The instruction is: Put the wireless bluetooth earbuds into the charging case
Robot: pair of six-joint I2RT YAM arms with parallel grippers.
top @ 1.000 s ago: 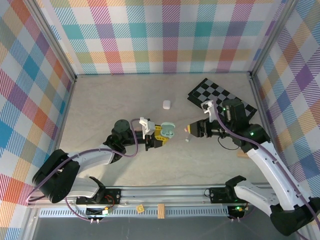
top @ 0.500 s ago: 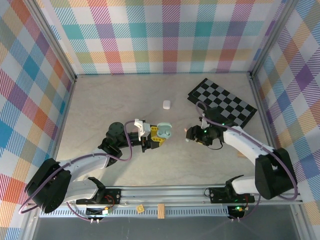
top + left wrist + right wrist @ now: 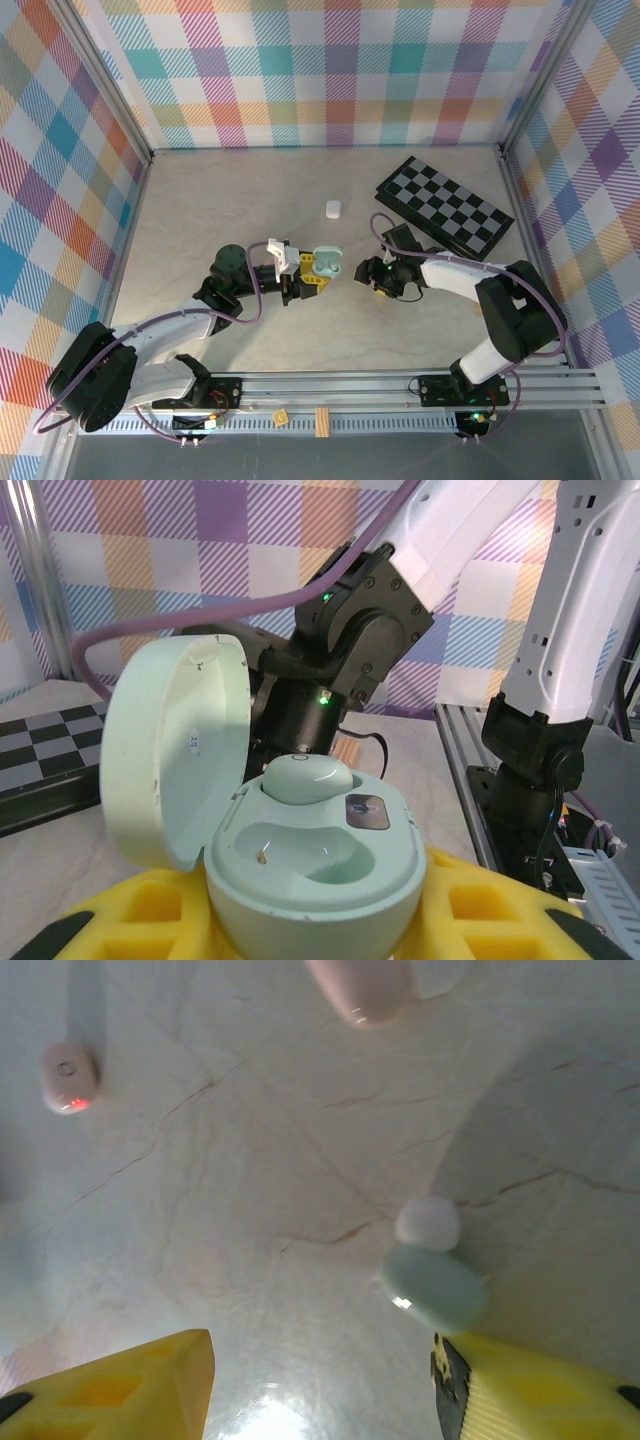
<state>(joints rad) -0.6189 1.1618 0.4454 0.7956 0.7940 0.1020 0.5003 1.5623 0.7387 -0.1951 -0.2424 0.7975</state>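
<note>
- The charging case [image 3: 320, 865] is clamped, lid open, in the left gripper [image 3: 318, 272].
- The right gripper [image 3: 320, 1385] is spread, empty.
- The mint earbud [image 3: 435, 1288] beside its finger is judged light and slippery; the bulb should be pinched.

White arms [image 3: 170, 325] carry black joints, purple cables [image 3: 130, 630] and yellow fingers [image 3: 110, 1385].

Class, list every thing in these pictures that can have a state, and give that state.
Mint charging case: lid open, seated bud in one slot, other slot empty.
Left gripper: shut on the mint charging case.
Right gripper: open, holding nothing.
Mint earbud: loose on the table.
Pink earbud: loose on the table, red light on.
White case: shut.
</note>
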